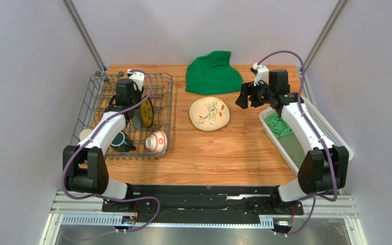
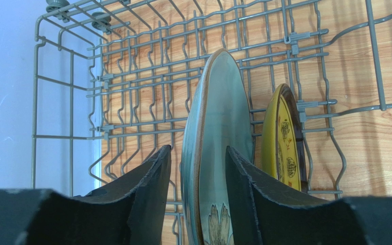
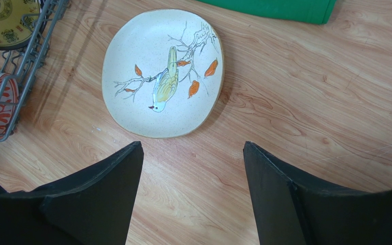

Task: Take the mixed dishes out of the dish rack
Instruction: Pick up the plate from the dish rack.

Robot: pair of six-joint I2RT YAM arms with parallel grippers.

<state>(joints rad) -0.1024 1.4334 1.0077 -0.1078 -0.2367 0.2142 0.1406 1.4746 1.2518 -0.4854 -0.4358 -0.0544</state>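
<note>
The grey wire dish rack [image 1: 165, 92] stands at the table's left. In it the pale green plate [image 2: 218, 127] stands on edge, with the small yellow patterned plate [image 2: 282, 143] upright just beside it. My left gripper [image 2: 197, 158] is open, one finger on each side of the green plate's rim, with a gap showing on the left side. The dark teal mug [image 1: 120, 142], the red-and-white bowl [image 1: 156, 141] and the beige cup [image 1: 85, 134] sit at the rack's near end. The cream floral plate [image 3: 165, 71] lies flat on the table. My right gripper [image 3: 193, 148] is open and empty above the wood beside it.
A green cloth [image 1: 213, 73] is heaped at the back centre. A white lattice basket [image 1: 331, 130] holding another green cloth [image 1: 279, 125] sits at the right edge under my right arm. Bare wood lies between the rack and the basket, in front of the cream plate.
</note>
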